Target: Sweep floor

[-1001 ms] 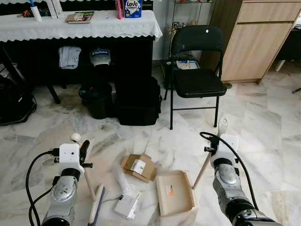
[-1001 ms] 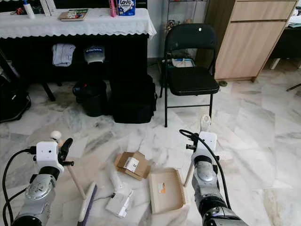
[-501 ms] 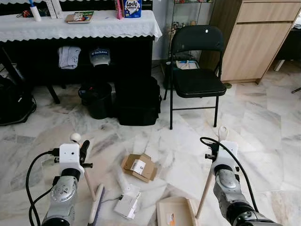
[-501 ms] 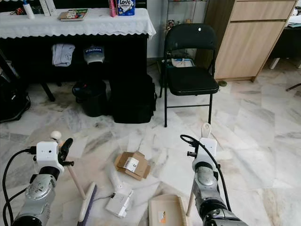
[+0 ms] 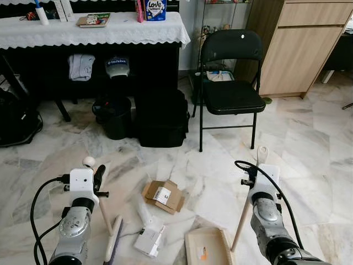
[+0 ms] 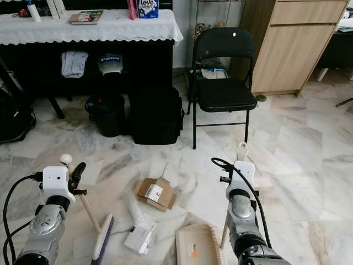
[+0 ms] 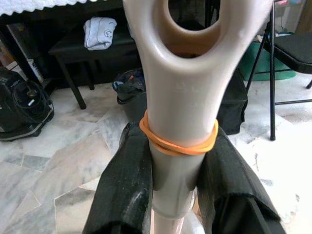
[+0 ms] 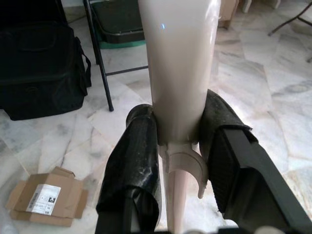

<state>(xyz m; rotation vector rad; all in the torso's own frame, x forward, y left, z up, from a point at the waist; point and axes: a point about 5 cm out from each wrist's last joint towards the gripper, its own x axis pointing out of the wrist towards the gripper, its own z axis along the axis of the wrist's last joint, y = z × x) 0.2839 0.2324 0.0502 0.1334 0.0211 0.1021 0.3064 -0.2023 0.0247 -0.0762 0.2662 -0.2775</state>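
left gripper (image 7: 173, 175) jaws grip broom (image 5: 113, 243) | right gripper (image 8: 178, 146) jaws grip dustpan (image 5: 208, 247) | cardboard box (image 5: 163, 196) at dustpan's 11 o'clock, unswept

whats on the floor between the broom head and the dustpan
In the left eye view, a small white box with crumpled plastic lies between the broom head and the dustpan.

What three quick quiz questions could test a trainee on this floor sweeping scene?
1. True or false: the right end effector is shut on the dustpan handle.
2. Which litter lies nearest the black bag? A) flattened cardboard box B) white packet
3. Fill in: the left end effector grips the ____ handle, which has an orange rubber band around it.

Key: 1 true; 2 A; 3 brush.
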